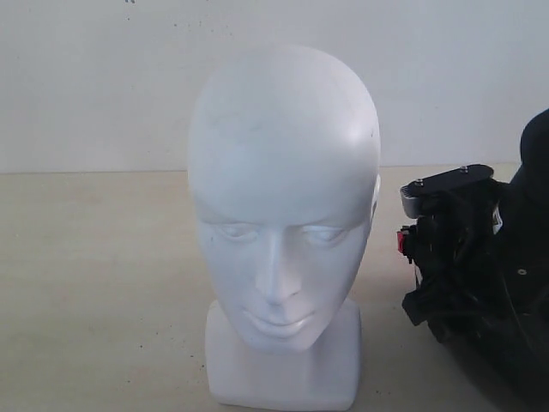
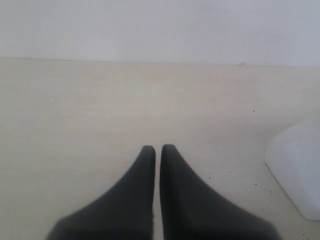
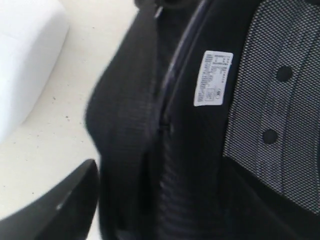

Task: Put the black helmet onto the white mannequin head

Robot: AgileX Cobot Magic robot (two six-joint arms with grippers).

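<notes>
**Helmet low at right of the head, right gripper astride its rim**

- White mannequin head [image 1: 283, 215] stands upright mid-table on its square neck base, face to the exterior camera. Crown bare.
- Black helmet [image 1: 537, 163] sits well to the right of the head, low by the tabletop [image 1: 94, 275] and cut off by the frame edge. Only a dark curve of shell shows there.
- Right gripper [image 1: 459, 266], a black body with a red button [image 1: 401, 242], stands between head and helmet and blocks most of the shell from the exterior view.
- Right wrist view: helmet interior fills the right of the frame.
  - Grey mesh lining [image 3: 285, 90] carries two dark studs.
  - A white label [image 3: 213, 78] sits on the inner band; its print is too small to read.
  - The black rim runs down the middle.
  - One dark finger [image 3: 55, 205] shows outside the rim, just beside it. The other finger is hidden.
  - Jaws are spread wide across the rim. No press on it is visible.
  - A corner of the neck base [image 3: 25, 65] is near, with bare table between it and the helmet.
- Left gripper [image 2: 157, 149] is low over bare table, fingers [image 2: 142, 190] drawn together with only a sliver between the tips, nothing in them. A corner of the neck base shows off to one side, apart from them.
- Plain pale wall [image 1: 86, 77] behind.
</notes>
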